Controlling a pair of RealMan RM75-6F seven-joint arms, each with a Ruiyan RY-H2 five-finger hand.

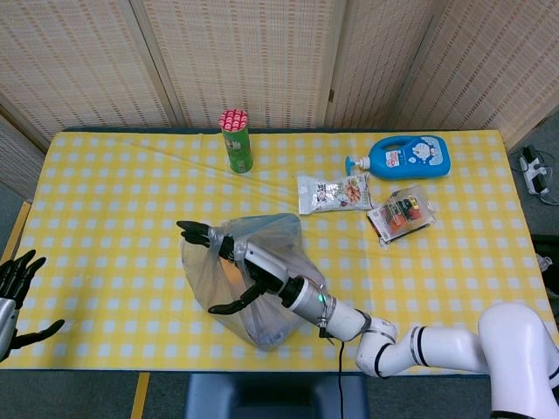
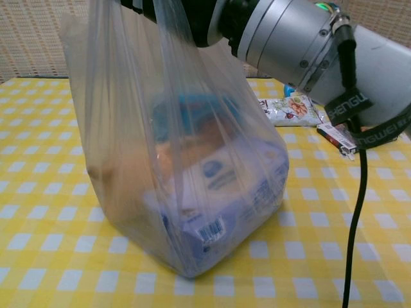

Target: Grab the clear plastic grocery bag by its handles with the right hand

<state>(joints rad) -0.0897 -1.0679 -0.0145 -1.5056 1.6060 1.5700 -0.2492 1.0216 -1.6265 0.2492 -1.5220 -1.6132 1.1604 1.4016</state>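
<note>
The clear plastic grocery bag [image 1: 266, 305] stands near the table's front edge, holding a blue box, something orange and a white-and-blue pack. My right hand [image 1: 238, 262] is through the bag's handles at its top, fingers stretched left and thumb pointing down-left. The plastic hangs taut from the hand. In the chest view the bag [image 2: 192, 173] fills the middle, pulled upward, with my right hand [image 2: 186, 13] cut off by the top edge. The bag's bottom looks to be touching the yellow checked tablecloth [image 2: 38, 212]. My left hand [image 1: 16, 292] is off the table at the lower left, empty, fingers apart.
A green can with a red top [image 1: 236, 140] stands at the back. A blue pump bottle [image 1: 409, 157], a snack packet [image 1: 332, 192] and a wrapped pack [image 1: 402, 212] lie right of the bag. A black cable [image 2: 353, 212] hangs from my right forearm.
</note>
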